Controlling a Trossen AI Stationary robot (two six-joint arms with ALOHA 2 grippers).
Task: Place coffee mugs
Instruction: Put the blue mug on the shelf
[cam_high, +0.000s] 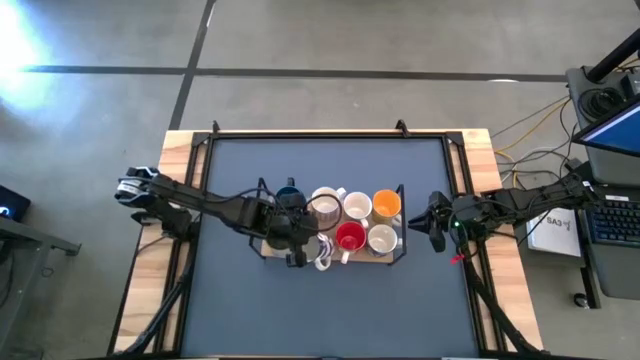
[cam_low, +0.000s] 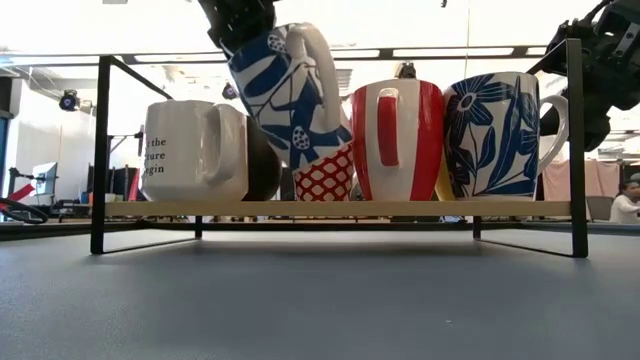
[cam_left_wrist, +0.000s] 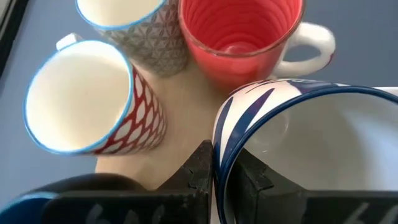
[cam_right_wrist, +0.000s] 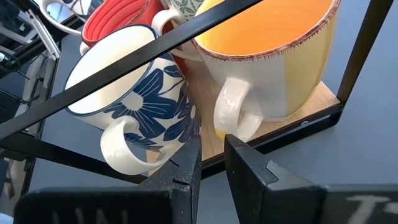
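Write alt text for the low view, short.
A blue-and-white patterned mug hangs tilted from the left hand above a low wooden rack. On the rack stand a white lettered mug, a red-lattice mug, a red mug and a blue floral mug.

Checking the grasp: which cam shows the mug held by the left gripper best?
Low view: the tilted blue-and-white leaf-patterned mug shows whole, hanging from the left gripper above the rack shelf. Left wrist view shows only its rim pinched between the fingers. High view: mostly hidden under the arm. Right wrist view: can't identify it.
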